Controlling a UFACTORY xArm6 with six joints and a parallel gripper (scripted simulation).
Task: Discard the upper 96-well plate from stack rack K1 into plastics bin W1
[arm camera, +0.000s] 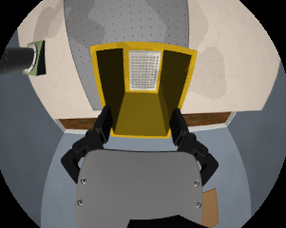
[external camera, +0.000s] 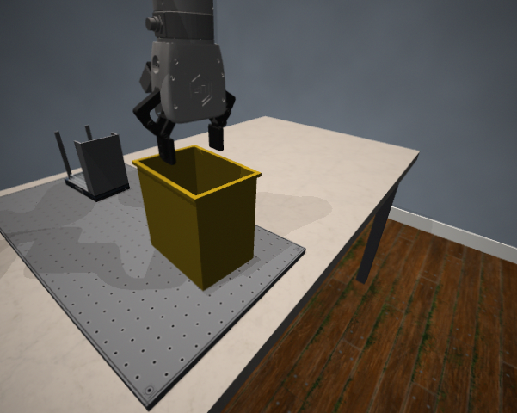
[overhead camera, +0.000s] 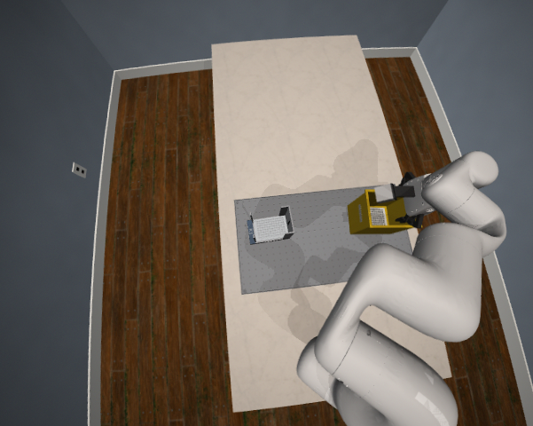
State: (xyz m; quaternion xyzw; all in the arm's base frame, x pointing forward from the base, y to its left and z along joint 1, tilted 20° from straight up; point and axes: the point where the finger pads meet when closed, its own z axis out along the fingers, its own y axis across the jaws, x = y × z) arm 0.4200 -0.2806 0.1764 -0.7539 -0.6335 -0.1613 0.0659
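Arm (overhead camera: 408,293) base beyond frame edge

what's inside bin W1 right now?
One 96-well plate lies at the bottom of bin W1, wells up, seen in top and wrist views. The open gripper hangs above. The exterior view's near wall hides the plate.

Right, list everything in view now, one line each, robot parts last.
Plate in bin: one, white, lying at the bottom of the bin, well below its rim.
Plastics bin: one, yellow, upright on the perforated board.
Plate on rack: one, white, sitting on the rack.
Stack rack: one, dark grey, far corner of the board.
Perforated board: one, grey, on the table.
Table: one, cream top, dark legs.
Floor: wooden, brown.
Arm: one, white.
End effector: one, dark grey, open and empty above the bin's mouth.
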